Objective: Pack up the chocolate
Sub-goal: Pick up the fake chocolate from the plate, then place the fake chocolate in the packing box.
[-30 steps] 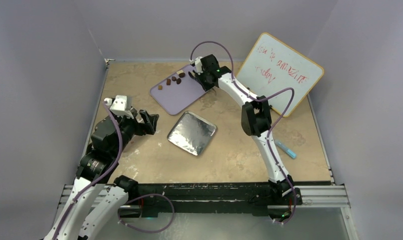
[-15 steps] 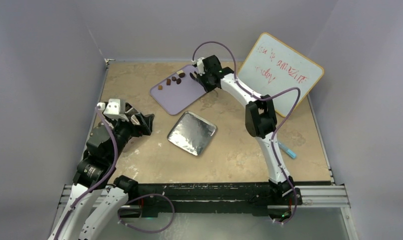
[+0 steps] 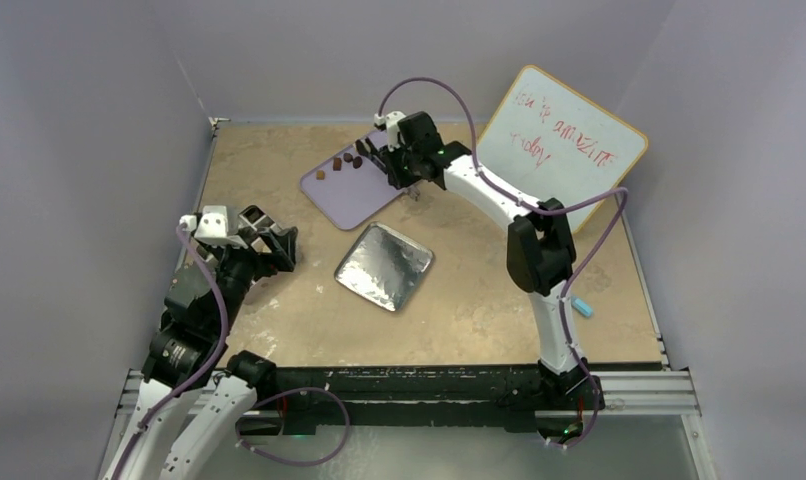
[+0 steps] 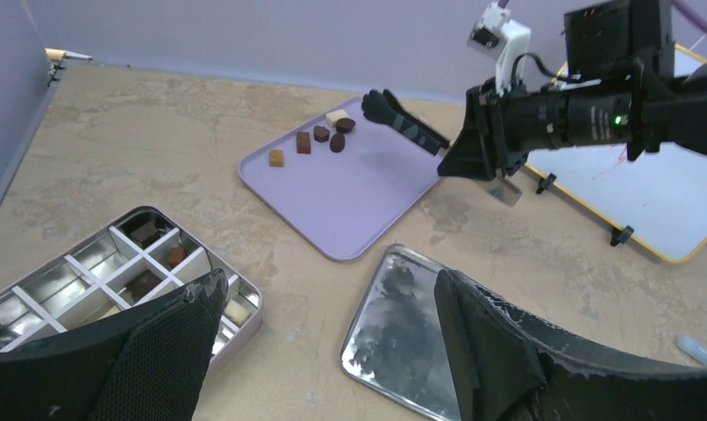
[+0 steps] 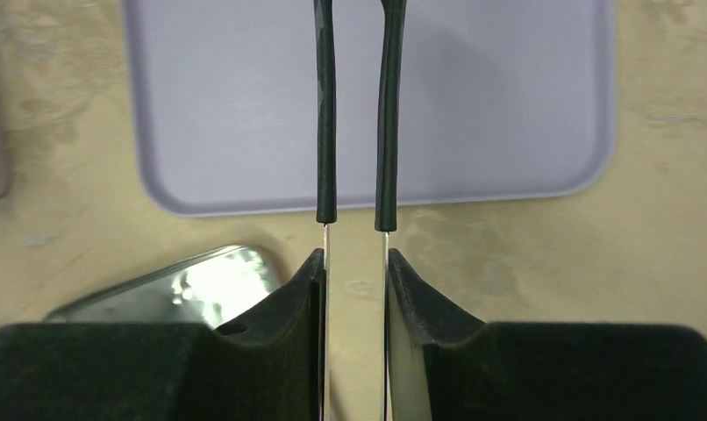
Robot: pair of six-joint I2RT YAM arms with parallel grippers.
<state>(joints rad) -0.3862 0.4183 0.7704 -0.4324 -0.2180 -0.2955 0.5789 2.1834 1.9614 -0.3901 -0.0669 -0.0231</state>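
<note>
right pincer (image 4: 374, 100) moved left over lilac tray (image 4: 350, 189), chocolate (image 4: 321, 134) just beside

Left arm folded low, lower left of frame; left gripper (image 3: 272, 234) jaws spread wide, empty. Right arm stretched to upper centre; right gripper (image 3: 371, 157) fingers near-parallel, slim gap, holding tongs.

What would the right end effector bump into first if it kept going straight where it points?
Probably the dark brown chocolate lump on the flat lilac tray, just beyond the right end effector. Height is unclear, so it might pass over.
</note>
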